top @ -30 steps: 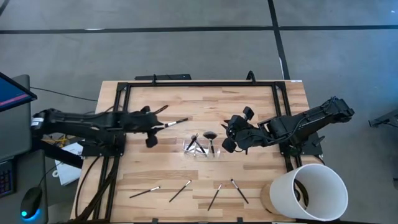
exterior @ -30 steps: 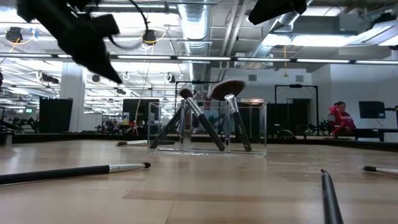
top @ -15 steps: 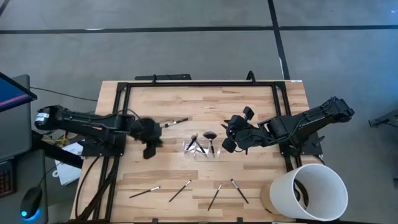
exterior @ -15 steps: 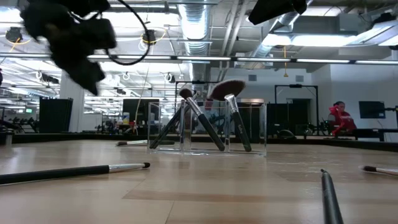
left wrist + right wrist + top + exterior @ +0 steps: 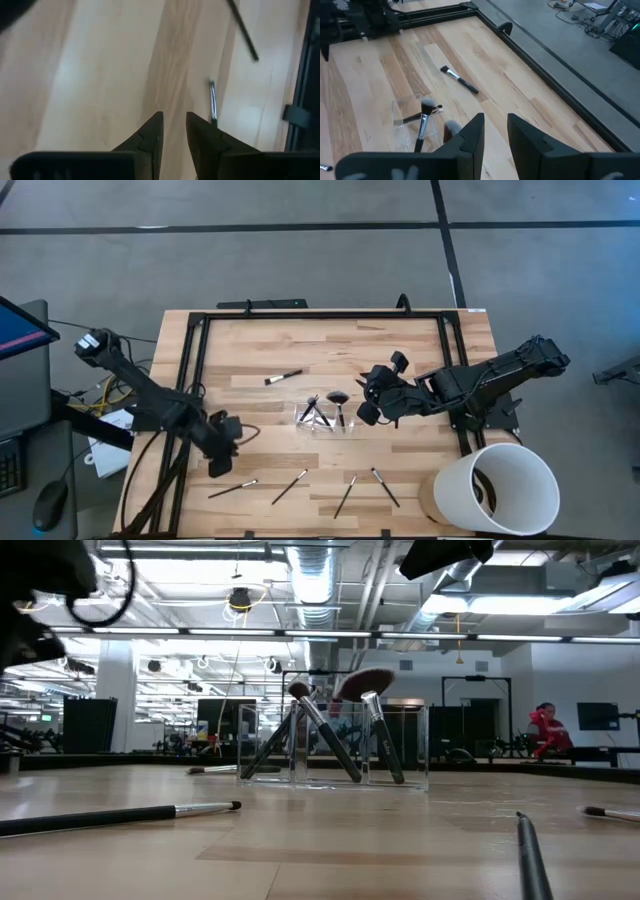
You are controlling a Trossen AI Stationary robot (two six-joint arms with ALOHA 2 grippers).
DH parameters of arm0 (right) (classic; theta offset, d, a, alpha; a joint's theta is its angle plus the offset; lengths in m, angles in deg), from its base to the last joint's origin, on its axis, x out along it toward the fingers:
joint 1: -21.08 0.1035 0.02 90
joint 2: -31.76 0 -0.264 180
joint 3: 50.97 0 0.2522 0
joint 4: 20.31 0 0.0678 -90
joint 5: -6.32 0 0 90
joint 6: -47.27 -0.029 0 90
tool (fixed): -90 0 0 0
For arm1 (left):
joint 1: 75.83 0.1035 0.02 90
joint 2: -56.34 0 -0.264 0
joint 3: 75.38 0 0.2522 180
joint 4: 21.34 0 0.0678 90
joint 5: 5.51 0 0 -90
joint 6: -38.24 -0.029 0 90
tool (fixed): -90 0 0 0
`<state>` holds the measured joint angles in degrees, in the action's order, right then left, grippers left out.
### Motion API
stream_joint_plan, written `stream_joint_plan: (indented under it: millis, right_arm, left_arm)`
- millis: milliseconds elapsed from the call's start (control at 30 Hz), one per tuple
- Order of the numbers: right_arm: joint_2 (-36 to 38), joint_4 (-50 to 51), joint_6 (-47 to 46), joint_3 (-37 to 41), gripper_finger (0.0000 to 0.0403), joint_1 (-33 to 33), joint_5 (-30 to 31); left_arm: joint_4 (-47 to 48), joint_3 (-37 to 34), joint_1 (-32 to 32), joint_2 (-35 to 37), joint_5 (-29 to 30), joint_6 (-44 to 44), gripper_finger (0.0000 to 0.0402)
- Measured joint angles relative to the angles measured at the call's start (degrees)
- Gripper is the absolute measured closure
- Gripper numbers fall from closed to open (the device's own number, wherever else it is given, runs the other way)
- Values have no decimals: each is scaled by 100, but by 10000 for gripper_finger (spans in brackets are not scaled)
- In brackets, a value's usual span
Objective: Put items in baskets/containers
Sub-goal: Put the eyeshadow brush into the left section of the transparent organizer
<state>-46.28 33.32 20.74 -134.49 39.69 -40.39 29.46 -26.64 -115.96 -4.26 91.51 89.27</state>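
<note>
Four brushes are laid in a row along the near edge of the table; the leftmost brush [image 5: 233, 488] is set with its long axis slanted, bristle end toward the middle, and is just beside the left gripper [image 5: 218, 463], which is placed over it and is much the nearer; its fingers are seen slightly parted and empty. A fifth brush [image 5: 283, 377] is left beyond the clear tray [image 5: 327, 423], where others are already stood. The right gripper [image 5: 366, 402] is held beside the tray, fingers slightly apart, empty.
</note>
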Motion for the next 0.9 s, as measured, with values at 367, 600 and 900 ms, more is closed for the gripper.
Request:
stream_joint_plan:
  millis: [367, 600, 900]
  right_arm:
    - [0, -1, 0, 0, 326, 0, 0]
    - [0, -1, 1, 0, 326, 0, 0]
    - [0, -1, 0, 0, 326, 1, 0]
  left_arm:
    - [6, 0, -638, -732, 35, 471, 321]
    - [1, -1, -813, -856, 66, 824, 321]
    - [2, -2, -1174, -854, 326, 1081, 321]
